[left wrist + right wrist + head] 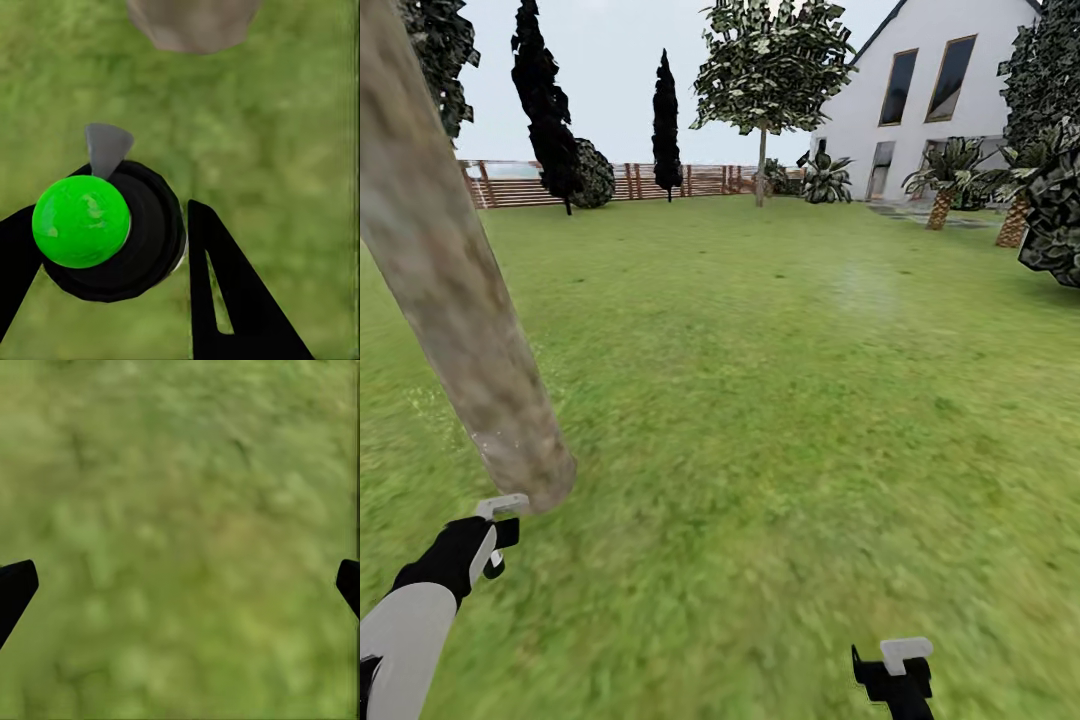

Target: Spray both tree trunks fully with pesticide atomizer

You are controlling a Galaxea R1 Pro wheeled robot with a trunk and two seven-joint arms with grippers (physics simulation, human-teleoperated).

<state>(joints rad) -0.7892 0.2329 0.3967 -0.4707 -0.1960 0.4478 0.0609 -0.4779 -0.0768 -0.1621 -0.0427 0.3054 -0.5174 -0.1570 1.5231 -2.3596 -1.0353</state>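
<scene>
A thick, mottled grey-tan tree trunk (460, 300) leans across the head view's left and meets the lawn just ahead of my left gripper (495, 535). That gripper (131, 225) is shut on the pesticide atomizer (81, 221), a black round body with a bright green cap and a grey nozzle pointing toward the trunk's base (193, 22). Low at the right, my right gripper (895, 680) hangs open over bare grass, its fingertips (15, 585) far apart. Another leafy tree with a pale straight trunk (762, 165) stands far across the lawn.
Green lawn stretches ahead. A brown slat fence (650, 182) with dark cypress-like trees (665, 125) runs along the back. A white house (930, 90), short palms (940, 195) and a dark bush (1055, 225) lie at the right.
</scene>
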